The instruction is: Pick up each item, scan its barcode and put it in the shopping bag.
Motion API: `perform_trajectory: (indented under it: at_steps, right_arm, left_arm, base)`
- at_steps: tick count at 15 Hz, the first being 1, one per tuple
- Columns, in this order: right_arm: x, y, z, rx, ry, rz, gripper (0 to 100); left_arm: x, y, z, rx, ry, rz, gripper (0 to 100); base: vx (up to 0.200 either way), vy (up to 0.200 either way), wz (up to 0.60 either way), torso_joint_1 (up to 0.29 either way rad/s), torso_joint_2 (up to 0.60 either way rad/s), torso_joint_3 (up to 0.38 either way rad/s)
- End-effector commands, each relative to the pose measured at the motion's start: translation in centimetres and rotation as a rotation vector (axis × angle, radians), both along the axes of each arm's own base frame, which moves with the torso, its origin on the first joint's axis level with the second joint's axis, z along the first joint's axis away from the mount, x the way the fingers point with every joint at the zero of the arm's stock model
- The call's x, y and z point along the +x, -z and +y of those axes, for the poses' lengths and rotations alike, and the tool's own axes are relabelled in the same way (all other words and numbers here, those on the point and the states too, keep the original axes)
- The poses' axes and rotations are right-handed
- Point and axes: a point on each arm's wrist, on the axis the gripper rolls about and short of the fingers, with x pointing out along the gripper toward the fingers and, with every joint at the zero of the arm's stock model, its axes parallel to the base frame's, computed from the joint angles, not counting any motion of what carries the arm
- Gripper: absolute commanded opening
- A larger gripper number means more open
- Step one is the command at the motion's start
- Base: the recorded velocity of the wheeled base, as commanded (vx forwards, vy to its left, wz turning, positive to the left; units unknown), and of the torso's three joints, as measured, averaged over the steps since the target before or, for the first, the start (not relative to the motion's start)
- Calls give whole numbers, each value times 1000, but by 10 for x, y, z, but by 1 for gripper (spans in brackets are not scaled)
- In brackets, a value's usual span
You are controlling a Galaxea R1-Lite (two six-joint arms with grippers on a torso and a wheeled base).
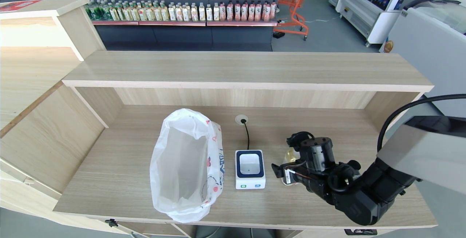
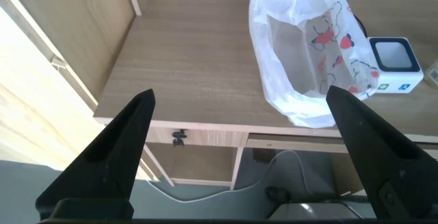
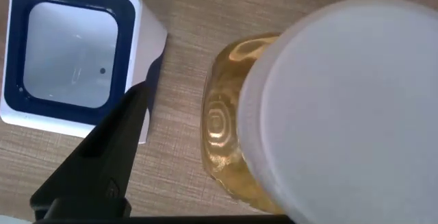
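Right claw over the bottle, not gripping; nothing scanned or bagged yet by the look of it.

Right gripper (image 1: 291, 167) sits over a white-capped bottle (image 3: 321, 107) of amber liquid. The one finger (image 3: 102, 155) I can see stands off the bottle with bare counter between, so I read the jaws as apart. The bottle is upright on the counter (image 1: 120, 165), just beside the scanner (image 1: 249, 169) on its right. The shopping bag (image 1: 185, 165) stands open just left of the scanner, nothing visible inside. Left gripper (image 2: 241, 94) hangs off the counter's front edge near the bag, jaws wide apart, holding nothing. My read: first pick is not yet in hand; grasp, scan and bagging all remain. No other items visible.
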Motion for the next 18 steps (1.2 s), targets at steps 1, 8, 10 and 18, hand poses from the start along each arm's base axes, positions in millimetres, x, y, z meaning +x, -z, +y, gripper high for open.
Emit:
perform_trajectory:
  at_steps: [1,8,10,18]
  right_arm:
    - [8,10,-3,-8,-26,-10,100]
    - [21,19,-3,10,-91,-44,0]
    - [24,19,-7,19,-93,-48,0]
    - [31,-5,-7,134,-81,-105,0]
  left_arm:
    - [0,0,0,0,1,0,100]
    - [0,0,0,0,-1,0,100]
    - [0,0,0,0,-1,0,100]
    - [0,0,0,0,-1,0,100]
  base:
    - [0,0,0,0,0,0]
    - [0,0,0,0,0,0]
    - [0,0,0,0,0,0]
    - [0,0,0,0,0,0]
